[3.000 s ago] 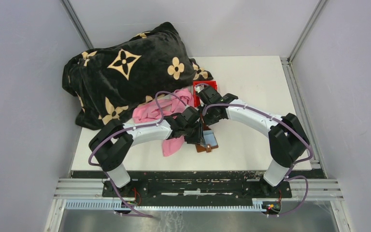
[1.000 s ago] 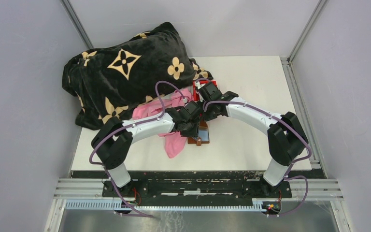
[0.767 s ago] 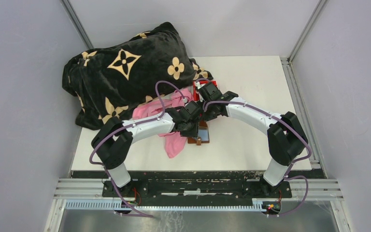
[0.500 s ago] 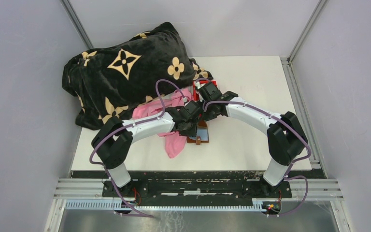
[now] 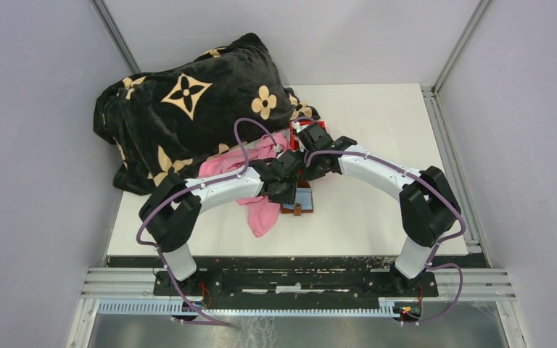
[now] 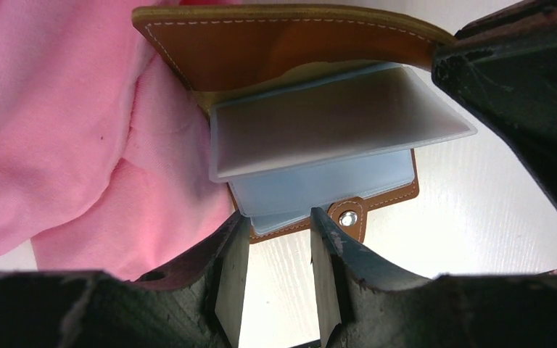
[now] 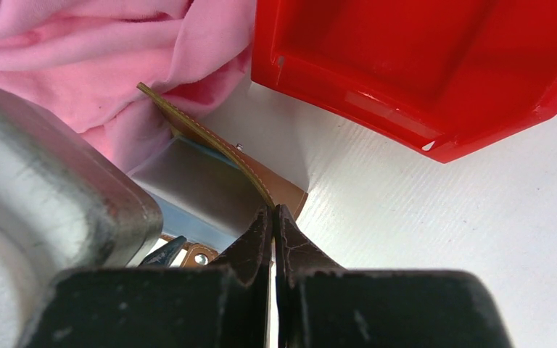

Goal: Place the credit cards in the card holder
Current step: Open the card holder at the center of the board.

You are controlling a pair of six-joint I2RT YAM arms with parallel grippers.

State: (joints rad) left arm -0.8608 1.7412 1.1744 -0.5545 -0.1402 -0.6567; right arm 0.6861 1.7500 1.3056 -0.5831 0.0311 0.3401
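Right gripper [image 7: 273,214]: it is clenched tight on the edge of the brown cover of the card holder [image 6: 283,51] and holds this cover lifted.
Left gripper [image 6: 279,225]: the fingers are half spread, with the tips at the near edge of the holder, beside the snap tab [image 6: 347,217]. I see nothing clamped between them.
Place of the holder: it lies open on the white table [image 7: 442,239]. The pink cloth [image 6: 65,130] touches its left side, and the red bin [image 7: 421,65] is near but apart.
Risk, cover: the pinch takes only a thin edge. If the leather slips out, the cover can drop over the clear pockets [image 6: 333,123].
Risk, sliding: nothing clamps the lower half, so a push can shift the holder into the cloth.
Risk, cloth: a fold can get caught under the cover.
Count: one card holder, at least two clear pockets, one snap tab, one pink cloth, one red bin, one black flowered blanket [image 5: 181,101], two grippers.
Credit cards: I see none for sure. The pockets are cloudy, so I cannot tell if one is inside.
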